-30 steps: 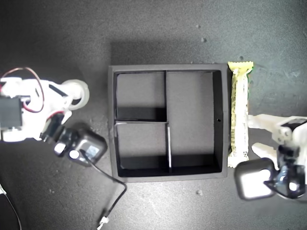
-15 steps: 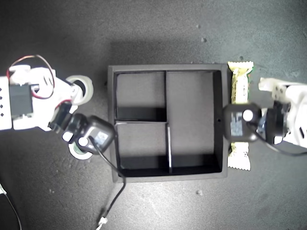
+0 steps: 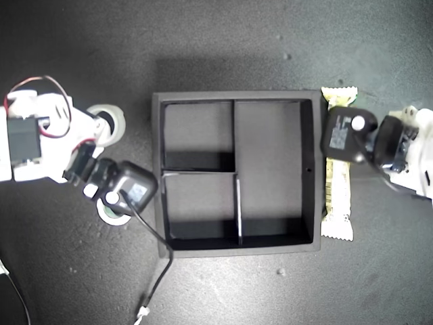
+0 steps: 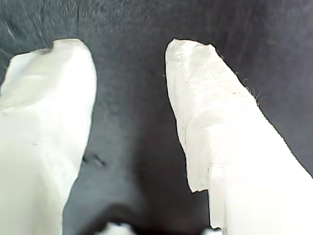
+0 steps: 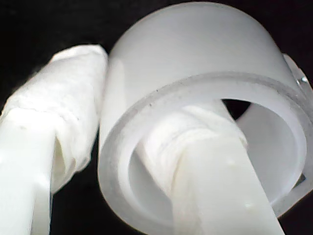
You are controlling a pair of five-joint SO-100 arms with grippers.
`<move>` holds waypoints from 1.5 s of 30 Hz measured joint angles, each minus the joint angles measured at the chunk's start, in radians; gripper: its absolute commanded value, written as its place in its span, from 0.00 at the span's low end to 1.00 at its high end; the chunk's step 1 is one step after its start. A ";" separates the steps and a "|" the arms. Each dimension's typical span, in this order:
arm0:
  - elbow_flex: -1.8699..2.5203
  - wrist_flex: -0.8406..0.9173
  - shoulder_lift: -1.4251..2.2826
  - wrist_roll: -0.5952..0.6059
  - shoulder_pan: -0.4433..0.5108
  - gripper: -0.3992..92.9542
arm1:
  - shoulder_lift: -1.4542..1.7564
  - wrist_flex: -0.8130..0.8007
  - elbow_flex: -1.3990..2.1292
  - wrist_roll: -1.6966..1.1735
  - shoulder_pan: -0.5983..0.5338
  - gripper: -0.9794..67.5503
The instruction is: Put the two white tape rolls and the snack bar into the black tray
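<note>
**Tape wall pinched, bar lying lengthwise beside the tray**

Exterior view: one black tray is seen with all three compartments bare. Two tape rolls lie to the exterior view's left of it. The far tape roll is met by a white finger, and the near tape roll is half hidden under a camera housing. One snack bar lies just outside the tray's right wall, its long axis running far to near, with the other arm above its far half.

First wrist view: my first gripper is held wide apart and grips nothing. Only dark surface is shown between the fingers, and the bar is not seen.

Second wrist view: my second gripper is closed on a roll's wall, one finger inside the ring and one outside. The roll is judged to be the far tape roll, so the tray lies to its right.
</note>
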 measured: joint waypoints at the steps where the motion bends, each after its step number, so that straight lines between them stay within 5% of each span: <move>1: 0.000 0.012 0.015 0.006 -0.002 0.00 | 0.000 0.000 -0.012 -0.084 -0.005 0.12; 10: -0.115 0.265 0.219 0.066 0.000 0.00 | 0.000 -0.015 -0.097 -0.876 -0.095 0.12; 15: -0.351 0.411 0.216 0.127 0.000 0.00 | 0.000 -0.038 -0.095 -1.080 -0.109 0.32; 18: -0.515 0.460 0.141 0.166 0.000 0.00 | -0.002 -0.074 -0.075 -1.169 -0.127 0.35; 30: -1.083 0.563 -0.405 0.215 0.002 0.00 | -0.224 -0.265 -0.003 -1.272 -0.098 0.32; 37: -1.536 0.805 -0.703 0.230 0.021 0.00 | -0.236 -0.426 0.147 -1.261 -0.092 0.33; 45: -1.818 0.897 -0.824 0.239 0.032 0.00 | -0.265 -0.212 0.035 -1.247 -0.089 0.40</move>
